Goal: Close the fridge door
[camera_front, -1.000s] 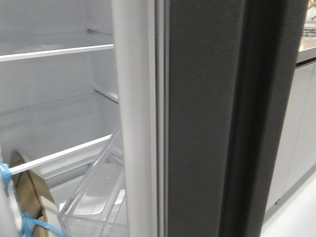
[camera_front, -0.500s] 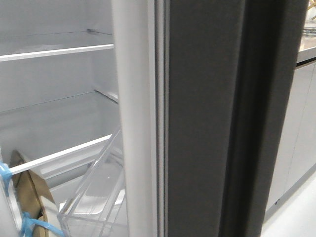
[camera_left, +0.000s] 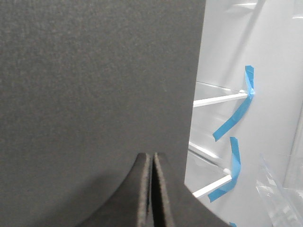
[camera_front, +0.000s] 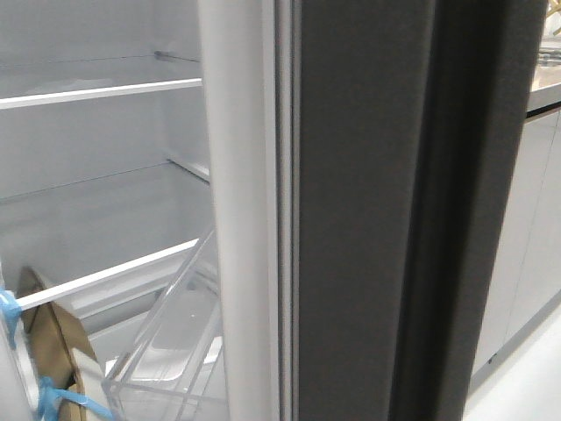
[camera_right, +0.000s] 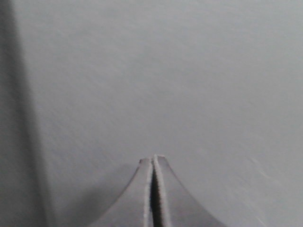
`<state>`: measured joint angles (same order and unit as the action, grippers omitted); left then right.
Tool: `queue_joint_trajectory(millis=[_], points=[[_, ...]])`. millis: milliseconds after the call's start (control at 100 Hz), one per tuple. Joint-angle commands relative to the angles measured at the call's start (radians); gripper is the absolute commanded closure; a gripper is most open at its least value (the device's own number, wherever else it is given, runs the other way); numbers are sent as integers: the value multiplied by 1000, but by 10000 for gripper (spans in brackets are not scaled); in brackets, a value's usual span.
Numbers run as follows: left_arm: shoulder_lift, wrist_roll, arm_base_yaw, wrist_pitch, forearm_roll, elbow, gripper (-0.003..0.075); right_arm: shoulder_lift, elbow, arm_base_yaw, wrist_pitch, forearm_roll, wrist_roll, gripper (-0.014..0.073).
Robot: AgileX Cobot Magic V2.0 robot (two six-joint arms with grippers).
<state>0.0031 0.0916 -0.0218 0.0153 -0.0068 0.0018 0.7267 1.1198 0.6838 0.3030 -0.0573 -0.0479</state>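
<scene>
Pressing flat against fridge door (camera_left: 94,80), left gripper (camera_left: 152,158) jaws together.

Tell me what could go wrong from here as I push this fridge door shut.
1. The left gripper has its fingers shut, tips close to the fridge door near its edge; a push there might slide off into the opening.
2. A clear bin sits tilted inside and may jam the closing door.
3. The right gripper, also shut, faces a plain grey surface; what it is cannot be told, so its push could be misplaced.
</scene>
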Motion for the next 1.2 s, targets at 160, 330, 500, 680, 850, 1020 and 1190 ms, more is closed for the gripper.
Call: queue_joint_trajectory(millis=[160, 330, 500, 680, 850, 1020, 1190], points=[[19, 3, -2, 77, -2, 28, 741, 102, 127, 57, -58, 9, -30, 670], [19, 3, -2, 77, -2, 28, 741, 194, 208, 82, -50, 9, -30, 670], [19, 3, -2, 77, -2, 28, 741, 319, 301, 89, -52, 9, -30, 670], [19, 3, -2, 77, -2, 28, 741, 470, 410, 89, -72, 9, -30, 670], [19, 3, -2, 77, -2, 28, 741, 608, 508, 89, -132, 9, -30, 670], [19, 3, -2, 77, -2, 28, 741, 729, 574, 89, -224, 9, -30, 670], [19, 3, -2, 77, -2, 28, 741, 833, 599, 65, -329, 9, -30, 670]])
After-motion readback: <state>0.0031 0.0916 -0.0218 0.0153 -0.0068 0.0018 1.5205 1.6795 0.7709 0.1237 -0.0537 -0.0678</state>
